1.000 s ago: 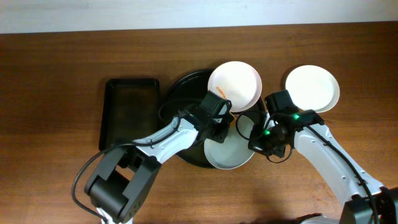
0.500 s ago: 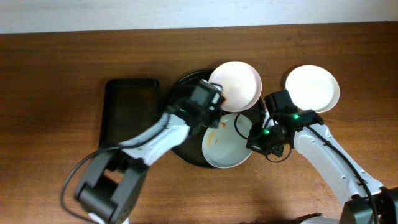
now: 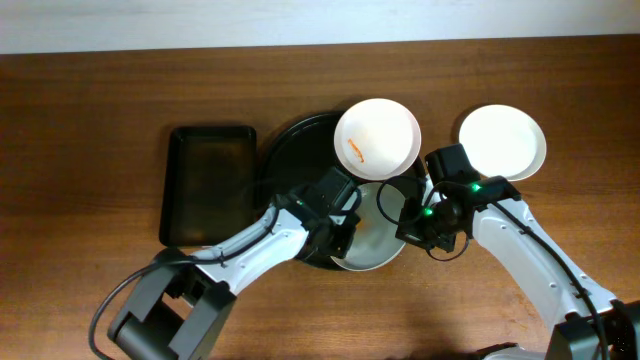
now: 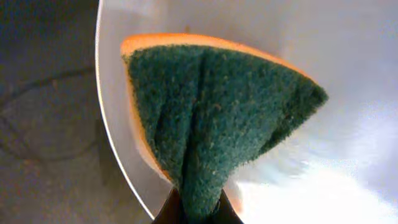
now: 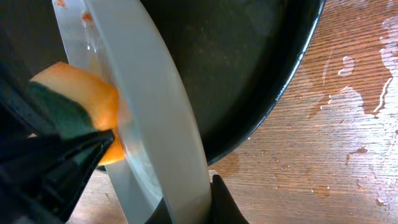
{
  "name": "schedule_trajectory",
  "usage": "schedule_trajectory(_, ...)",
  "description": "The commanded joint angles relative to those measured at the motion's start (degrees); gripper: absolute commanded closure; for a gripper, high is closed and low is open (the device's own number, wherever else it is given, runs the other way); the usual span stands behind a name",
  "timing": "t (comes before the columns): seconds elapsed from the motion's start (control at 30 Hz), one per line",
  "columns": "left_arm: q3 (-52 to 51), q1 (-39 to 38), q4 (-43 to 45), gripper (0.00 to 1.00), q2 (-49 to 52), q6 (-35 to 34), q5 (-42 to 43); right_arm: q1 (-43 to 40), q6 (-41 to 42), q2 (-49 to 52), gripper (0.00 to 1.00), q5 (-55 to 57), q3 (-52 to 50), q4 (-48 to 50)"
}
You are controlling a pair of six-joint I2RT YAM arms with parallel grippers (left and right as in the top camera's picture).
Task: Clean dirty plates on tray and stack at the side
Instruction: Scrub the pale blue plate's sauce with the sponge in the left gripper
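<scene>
At the front right of the tray (image 3: pixel 290 150), overhanging its rim: front plate (image 3: pixel 372 255). Gripped at the edge farthest from the tray's centre by the right tool (image 5: pixel 186 208), closed tight on the rim. Inside that plate, toward the tray's centre: left tool (image 3: pixel 338 215), clamped shut on a folded sponge (image 4: pixel 211 118), green and orange, held against the white inner face. Over the tray's back right rim: rear plate (image 3: pixel 377 135) with an orange smear. Right of the tray, apart on the table (image 3: pixel 80 120): side plate (image 3: pixel 502 140). Left of the tray: small rectangular tray (image 3: pixel 207 185). Wet patches on the wood beside the tray's rim.
</scene>
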Motion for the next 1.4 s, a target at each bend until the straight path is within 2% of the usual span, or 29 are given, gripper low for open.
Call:
schedule_trajectory(0.0, -3.89, 0.09, 7.28, 1.00, -0.55, -1.88, 0.42, 0.37, -0.50, 0.39, 0.96, 0.98, 0.31, -0.28)
schedule_trajectory(0.03, -4.92, 0.09, 11.30, 1.00, -0.55, -1.88, -0.09, 0.37, -0.52, 0.39, 0.96, 0.98, 0.31, -0.28)
schedule_trajectory(0.2, -5.25, 0.11, 20.20, 1.00, -0.55, -1.88, -6.58, 0.37, -0.52, 0.42, 0.96, 0.98, 0.31, -0.33)
schedule_trajectory(0.33, -5.25, 0.09, 21.24, 1.00, -0.24, -2.10, -6.73, 0.37, -0.52, 0.39, 0.96, 0.98, 0.31, -0.28)
schedule_trajectory(0.77, -5.25, 0.09, 31.63, 1.00, 2.36, -19.06, -6.67, 0.37, -0.85, 0.39, 0.96, 0.98, 0.31, -0.28)
schedule_trajectory(1.03, -5.27, -1.05, 34.01, 1.00, 5.01, -20.13, -8.66, 0.37, -0.94, 0.39, 0.96, 1.01, 0.31, -0.24)
schedule_trajectory(1.37, -5.25, -0.96, 39.32, 1.00, 6.21, -20.09, -26.21, 0.37, -2.03, 0.39, 0.96, 0.98, 0.31, -0.31)
